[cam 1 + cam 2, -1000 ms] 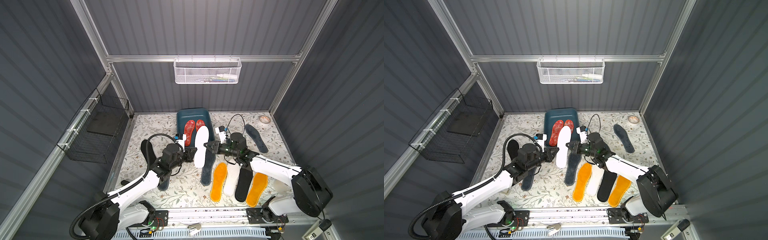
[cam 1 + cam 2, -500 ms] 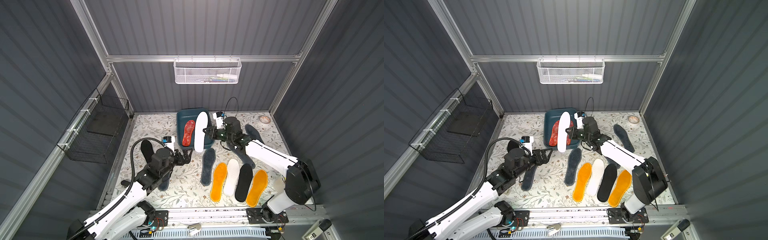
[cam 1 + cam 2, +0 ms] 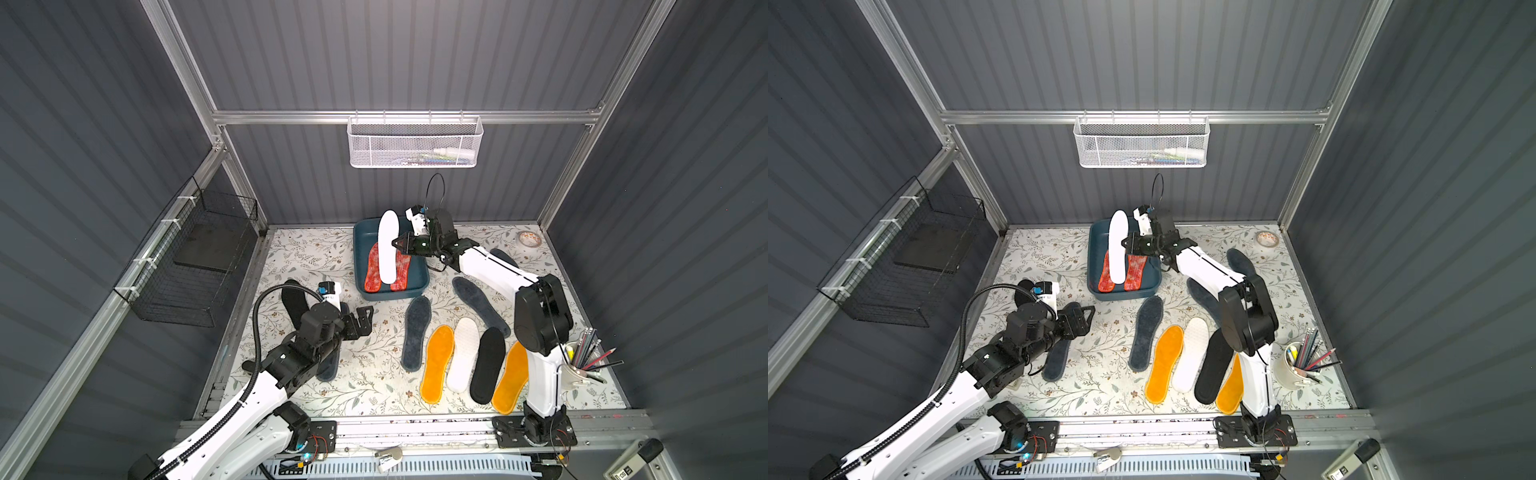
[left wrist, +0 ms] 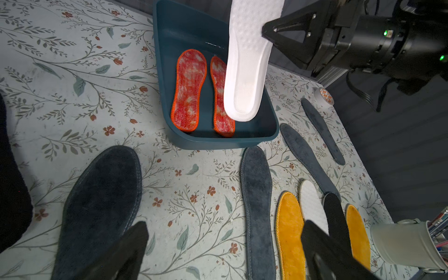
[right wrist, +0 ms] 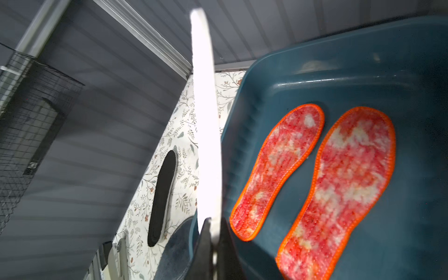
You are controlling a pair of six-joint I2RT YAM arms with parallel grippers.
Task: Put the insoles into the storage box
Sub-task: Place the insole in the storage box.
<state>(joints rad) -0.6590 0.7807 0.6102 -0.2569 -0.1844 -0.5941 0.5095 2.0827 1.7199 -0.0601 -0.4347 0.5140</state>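
White insole (image 3: 388,249) in R hand (image 3: 397,244), lengthwise over box (image 3: 360,257), toe rearward

You're looking into a booth of dark grey ribbed wall panels (image 3: 415,54) on aluminium framing (image 3: 179,62), with a white mesh basket (image 3: 415,143) on the rear rail (image 3: 291,117), a black wire basket (image 3: 195,266) at left, floral tabletop (image 3: 299,257) below.

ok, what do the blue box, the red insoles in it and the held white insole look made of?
The blue box: likely moulded plastic, semi-gloss; light glints on its smooth walls. The red insoles: fuzzy mottled fabric with stitched orange edging. The white insole: probably foam, matte, with a dimpled surface and a moulded heel cup.
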